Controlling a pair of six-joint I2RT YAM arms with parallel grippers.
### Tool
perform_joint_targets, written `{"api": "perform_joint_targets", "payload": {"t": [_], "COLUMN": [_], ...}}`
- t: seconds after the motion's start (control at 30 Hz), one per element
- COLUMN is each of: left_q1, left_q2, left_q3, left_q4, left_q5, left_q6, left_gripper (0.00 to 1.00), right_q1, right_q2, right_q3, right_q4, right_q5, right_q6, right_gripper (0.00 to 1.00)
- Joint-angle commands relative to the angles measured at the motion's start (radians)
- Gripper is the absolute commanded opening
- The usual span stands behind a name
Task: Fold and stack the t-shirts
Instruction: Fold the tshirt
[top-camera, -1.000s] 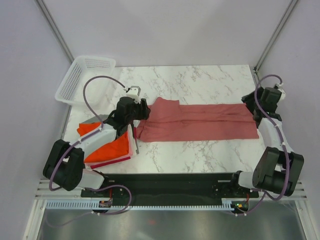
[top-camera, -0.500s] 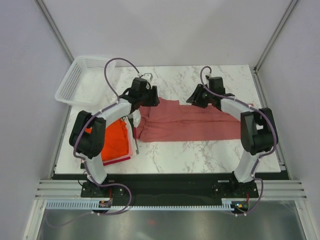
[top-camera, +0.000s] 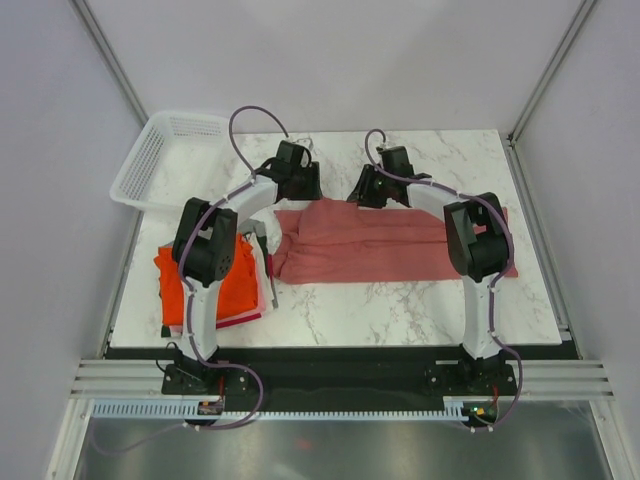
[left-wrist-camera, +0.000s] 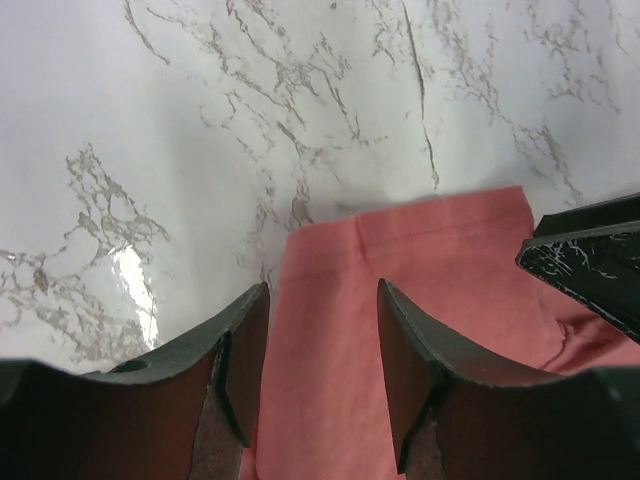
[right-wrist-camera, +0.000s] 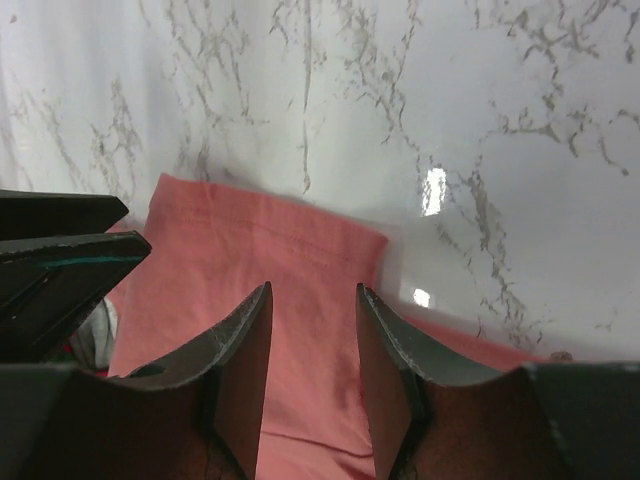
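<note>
Marble table (top-camera: 400, 300) | pinkish-red t-shirt (top-camera: 390, 245) edge under left end effector (left-wrist-camera: 322, 290), right end effector (right-wrist-camera: 313, 290) | both spread, seemingly untouching

Overhead wide; wrist views close, sharing shirt (left-wrist-camera: 450, 250)

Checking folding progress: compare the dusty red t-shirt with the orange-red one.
The dusty red t-shirt lies stretched out as a long band; the orange-red t-shirt is a compact folded rectangle. The dusty red one lies directly on the table; the orange-red one tops a stack. Both are plain-coloured.
</note>
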Motion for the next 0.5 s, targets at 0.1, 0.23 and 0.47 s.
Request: {"api": "perform_joint_targets", "payload": {"t": [0.1,0.23,0.47], "left_q1": [0.003,0.003,0.001], "left_q2": [0.098,0.121,0.136], "left_q3": [0.126,0.16,0.209], "left_q4": [-0.077,-0.077,-0.079], "left_q5": [0.042,0.057,0.084], "left_q6": [0.019,0.016,0.025], "left_gripper": [0.52,0.45,0.25], "right_q1": [0.012,0.016,0.018], "right_q2": [0.036,0.047,0.085], "right_q3": [0.088,0.091,0.123], "right_q4": [-0.057,-0.058,-0.064], "right_q5": [0.151,0.168,0.111], "right_q6": [-0.038,-0.05,-0.051], "right_gripper": [0.47,0.47,0.28]}}
